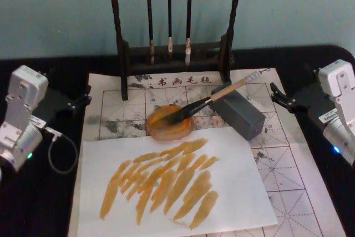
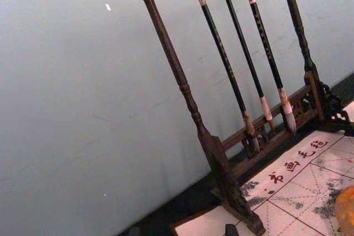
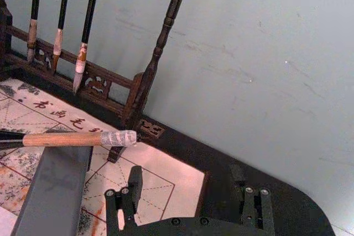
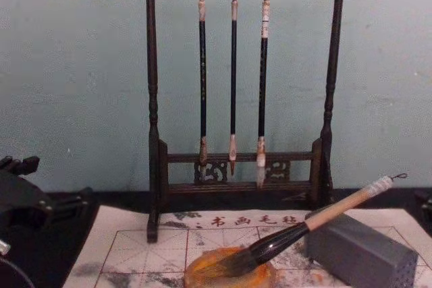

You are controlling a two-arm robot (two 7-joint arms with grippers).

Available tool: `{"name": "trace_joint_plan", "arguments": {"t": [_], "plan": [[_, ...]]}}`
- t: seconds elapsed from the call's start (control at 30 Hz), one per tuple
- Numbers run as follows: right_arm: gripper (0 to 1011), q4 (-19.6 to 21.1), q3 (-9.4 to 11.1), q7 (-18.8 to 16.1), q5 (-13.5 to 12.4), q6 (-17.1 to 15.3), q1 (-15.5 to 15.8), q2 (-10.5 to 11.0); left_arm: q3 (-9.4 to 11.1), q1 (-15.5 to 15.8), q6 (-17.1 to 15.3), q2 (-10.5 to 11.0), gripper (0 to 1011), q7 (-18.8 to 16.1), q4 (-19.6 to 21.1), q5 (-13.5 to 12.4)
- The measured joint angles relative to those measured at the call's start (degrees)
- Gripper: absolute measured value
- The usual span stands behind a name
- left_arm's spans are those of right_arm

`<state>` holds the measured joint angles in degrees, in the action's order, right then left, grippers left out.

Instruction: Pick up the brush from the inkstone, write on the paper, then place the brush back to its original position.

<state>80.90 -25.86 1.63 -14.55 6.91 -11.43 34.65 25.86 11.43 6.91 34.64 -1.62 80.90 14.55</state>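
The brush (image 1: 213, 99) lies at a slant, its dark bristles in the round orange inkstone (image 1: 168, 126) and its pale handle propped on a grey block (image 1: 238, 112). The chest view shows the brush (image 4: 317, 218) the same way, tip down in the inkstone (image 4: 229, 276). The gridded paper (image 1: 277, 156) with red characters is spread under everything. My left gripper (image 1: 84, 95) is parked at the left edge of the paper, open and holding nothing. My right gripper (image 1: 274, 94) is parked at the right edge, and its fingers (image 3: 128, 197) stand wide apart, open, short of the brush's end cap (image 3: 117, 138).
A plain white sheet (image 1: 172, 187) with amber brush strokes covers the front of the gridded paper. A dark wooden rack (image 1: 175, 54) holding three thin brushes stands at the back against the wall. A cable loop (image 1: 58, 151) hangs over the black table from my left arm.
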Motion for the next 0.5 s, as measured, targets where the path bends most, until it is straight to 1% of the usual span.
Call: {"name": "trace_joint_plan", "arguments": {"t": [0.5], "plan": [[1000,0.0,0.0,0.0,0.0,0.0,0.0,0.0,0.0,0.0,0.0,0.0,1001,0.0,0.0,0.0]]}}
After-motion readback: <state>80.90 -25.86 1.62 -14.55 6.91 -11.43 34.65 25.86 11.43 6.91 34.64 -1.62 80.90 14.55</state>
